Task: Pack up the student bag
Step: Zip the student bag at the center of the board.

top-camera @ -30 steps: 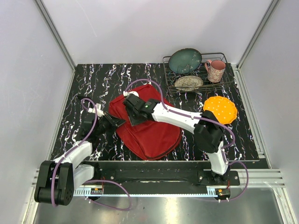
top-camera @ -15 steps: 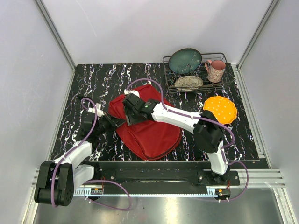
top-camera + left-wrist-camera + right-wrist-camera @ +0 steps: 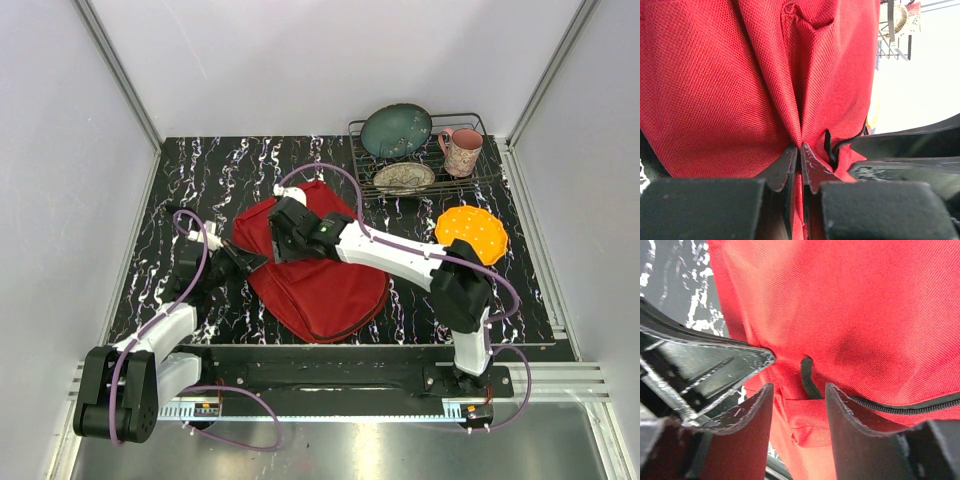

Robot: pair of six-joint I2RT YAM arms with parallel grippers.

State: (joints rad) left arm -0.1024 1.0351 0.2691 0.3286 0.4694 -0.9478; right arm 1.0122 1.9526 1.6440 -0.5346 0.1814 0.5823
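On the black marbled bench (image 3: pixel 200 170) lies the large red fabric backpack (image 3: pixel 330 290), its cloth pinched by the closed left hand (image 3: pixel 800 150), while the half-open right hand (image 3: pixel 799 390) straddles the black zip pull (image 3: pixel 807 375); opening the bag seems the present step, so next it must close on this pull.

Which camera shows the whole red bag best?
The top view: it alone shows nearly the whole bag. The left wrist view shows mainly creased red cloth; the right wrist view, cloth, a zip and a black tab.
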